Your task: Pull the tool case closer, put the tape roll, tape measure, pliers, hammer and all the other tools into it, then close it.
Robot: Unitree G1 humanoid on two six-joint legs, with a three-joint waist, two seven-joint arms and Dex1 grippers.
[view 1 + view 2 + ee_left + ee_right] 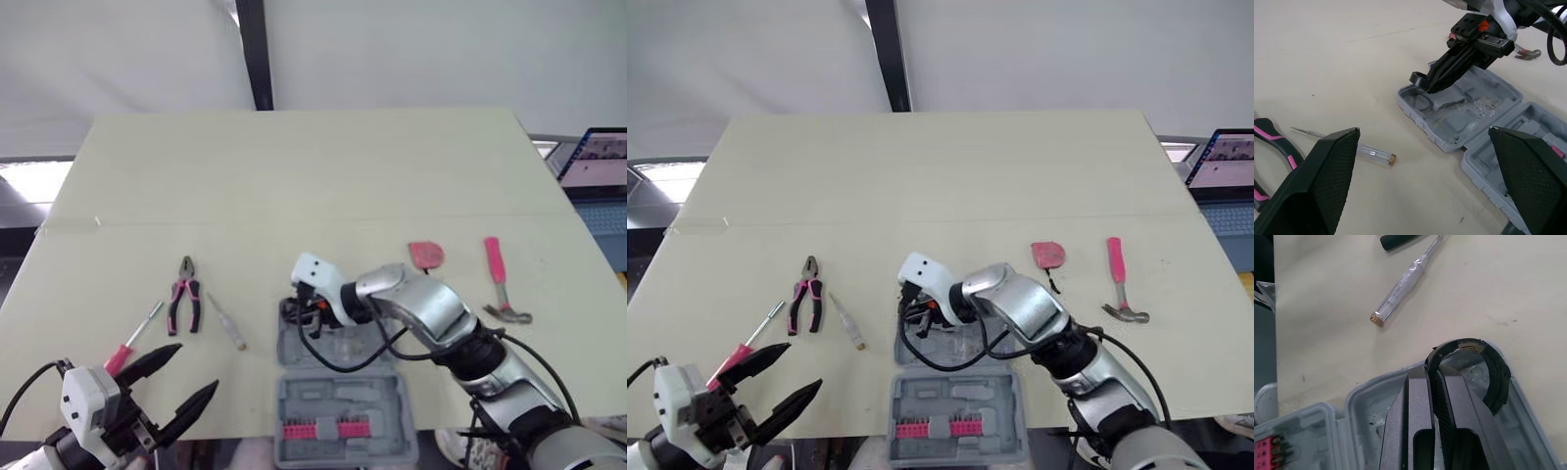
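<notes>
The grey tool case (333, 397) lies open at the table's front centre, with pink bits in its near half. My right gripper (1432, 369) is shut on the black tape roll (1496, 382) and holds it over the far left corner of the case's empty half (1469, 105). My left gripper (196, 367) stands open at the front left, holding nothing. Left of the case lie the pink-handled pliers (183, 294), a clear-handled screwdriver (227, 323) and a red-handled screwdriver (132, 338). To the right of the case are the pink tape measure (426, 257) and the pink-handled hammer (502, 279).
A laptop (598, 166) stands off the table's right side. The pale table (313, 176) stretches far back behind the tools. Its front edge runs just under the case and my left gripper.
</notes>
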